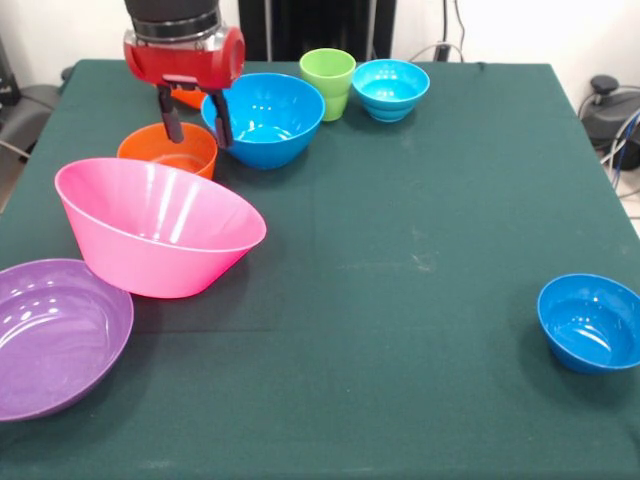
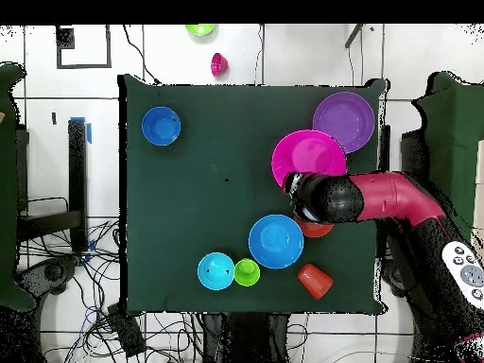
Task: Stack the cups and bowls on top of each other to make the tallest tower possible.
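My gripper [image 1: 195, 125] is open and empty; it hangs well above the table's left part, over the far rim of the huge pink bowl and beside the medium blue bowl [image 1: 263, 118]. The orange cup [image 1: 185, 97] is mostly hidden behind the gripper; overhead it lies on its side, alone [image 2: 315, 280]. The lime green cup [image 1: 328, 80] and small cyan bowl [image 1: 390, 88] stand side by side at the far edge. The huge pink bowl [image 1: 155, 225] and purple bowl [image 1: 55, 335] are at the left. The dark blue bowl [image 1: 590, 322] sits alone at the near right. Nothing is stacked.
The green cloth-covered table [image 1: 400, 250] holds everything. Overhead, the red arm [image 2: 397, 198] reaches in from the right over the orange bowl [image 2: 317, 228]. A small magenta object [image 2: 218, 64] and a green one [image 2: 199, 29] lie on the floor beyond the table.
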